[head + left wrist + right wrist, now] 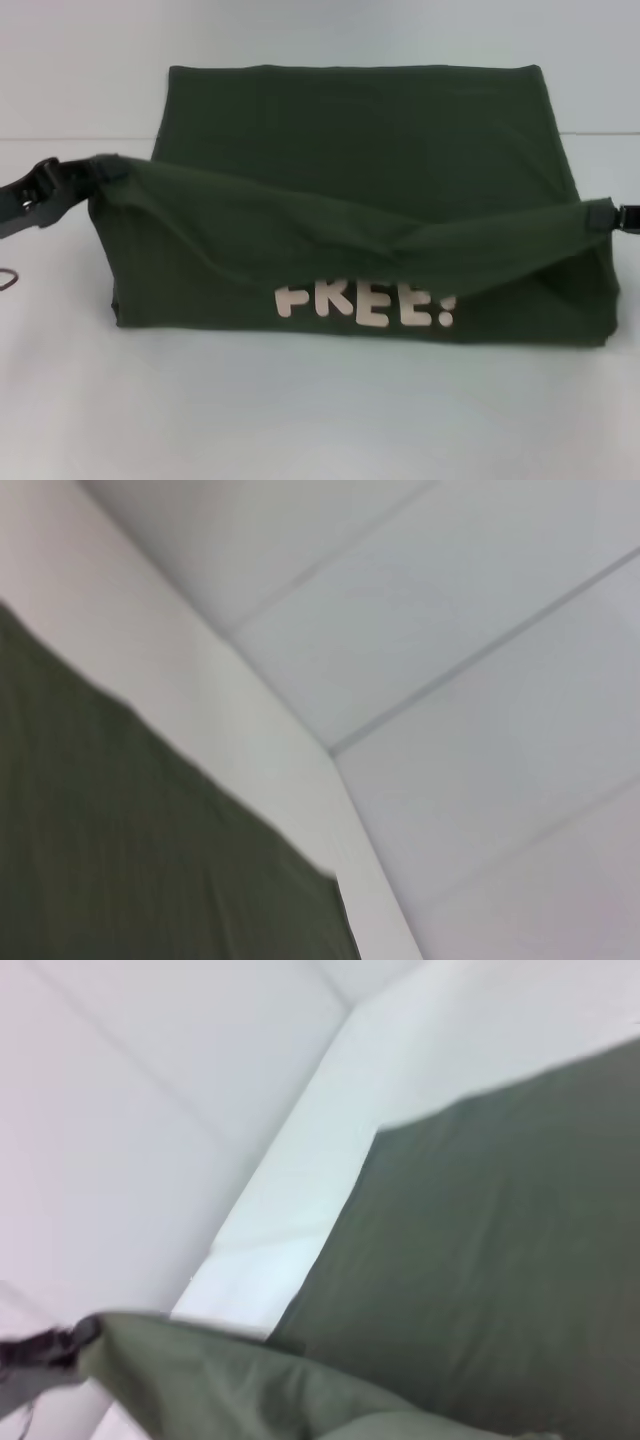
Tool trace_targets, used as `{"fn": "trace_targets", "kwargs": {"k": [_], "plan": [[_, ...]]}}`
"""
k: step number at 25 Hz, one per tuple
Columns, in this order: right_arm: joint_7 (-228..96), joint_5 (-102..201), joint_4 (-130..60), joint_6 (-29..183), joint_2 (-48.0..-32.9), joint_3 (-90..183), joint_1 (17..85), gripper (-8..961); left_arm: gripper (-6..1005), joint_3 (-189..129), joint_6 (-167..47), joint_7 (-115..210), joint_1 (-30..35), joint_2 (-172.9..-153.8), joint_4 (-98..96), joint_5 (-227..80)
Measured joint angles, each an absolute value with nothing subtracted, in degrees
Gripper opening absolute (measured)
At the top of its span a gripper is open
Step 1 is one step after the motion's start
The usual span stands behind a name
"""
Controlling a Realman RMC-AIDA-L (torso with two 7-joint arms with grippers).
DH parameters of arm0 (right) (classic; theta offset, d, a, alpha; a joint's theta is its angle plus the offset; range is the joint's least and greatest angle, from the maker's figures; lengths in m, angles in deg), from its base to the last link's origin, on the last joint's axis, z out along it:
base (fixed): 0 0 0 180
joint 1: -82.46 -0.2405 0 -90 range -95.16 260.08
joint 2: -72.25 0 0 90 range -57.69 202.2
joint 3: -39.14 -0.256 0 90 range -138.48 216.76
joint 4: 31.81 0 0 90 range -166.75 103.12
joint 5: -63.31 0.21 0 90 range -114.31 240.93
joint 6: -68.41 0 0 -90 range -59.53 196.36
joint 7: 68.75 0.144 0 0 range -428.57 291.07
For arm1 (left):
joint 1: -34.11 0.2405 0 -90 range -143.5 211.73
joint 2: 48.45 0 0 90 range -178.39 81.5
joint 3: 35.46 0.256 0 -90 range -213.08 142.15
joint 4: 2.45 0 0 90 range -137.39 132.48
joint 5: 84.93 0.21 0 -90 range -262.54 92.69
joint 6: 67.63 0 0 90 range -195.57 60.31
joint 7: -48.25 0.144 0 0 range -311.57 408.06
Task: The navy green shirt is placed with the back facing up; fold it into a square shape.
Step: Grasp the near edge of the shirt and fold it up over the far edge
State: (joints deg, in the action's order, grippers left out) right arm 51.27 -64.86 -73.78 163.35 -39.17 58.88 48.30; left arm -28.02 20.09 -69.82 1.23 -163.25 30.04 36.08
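Observation:
The navy green shirt (pixel 360 150) lies on the white table (pixel 320 410), its near part lifted into a sagging fold that partly hides pale letters "FREE!" (pixel 365 303) below it. My left gripper (pixel 88 172) is shut on the fold's left corner, held above the table. My right gripper (pixel 608 215) is shut on the fold's right corner at the picture's edge. The cloth edge hangs slack between them. The shirt also shows in the left wrist view (pixel 120 850) and the right wrist view (pixel 480 1260), where a lifted corner (pixel 200 1370) meets dark fingertips (pixel 35 1350).
The table's far edge meets a white wall (pixel 80 60). A small dark cable loop (pixel 8 278) hangs by my left gripper at the left edge of the picture. Bare table surface shows in front of the shirt and on both sides.

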Motion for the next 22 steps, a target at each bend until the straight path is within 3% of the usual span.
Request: {"fn": "trace_targets", "kwargs": {"k": [7, 8, 12, 22], "plan": [[48.74, -64.16, -73.00, 151.67, -43.45, 59.21, 48.48, 64, 39, -27.85, 13.91, -63.72, -0.22, -164.54, 27.12, 33.29], [48.33, -64.13, -72.95, 150.09, -43.97, 59.15, 48.42, 65, 39, -27.92, 11.44, -61.86, -0.67, -165.46, 27.11, 32.22], [46.32, -62.95, -72.79, 143.67, -45.56, 58.62, 48.53, 65, 39, -27.86, 9.27, -59.96, -0.83, -166.21, 27.11, 30.23], [42.05, -58.77, -68.91, 137.42, -46.41, 59.75, 48.37, 66, 39, -24.39, 0.82, -54.75, -2.28, -168.65, 26.86, 29.29]]}}
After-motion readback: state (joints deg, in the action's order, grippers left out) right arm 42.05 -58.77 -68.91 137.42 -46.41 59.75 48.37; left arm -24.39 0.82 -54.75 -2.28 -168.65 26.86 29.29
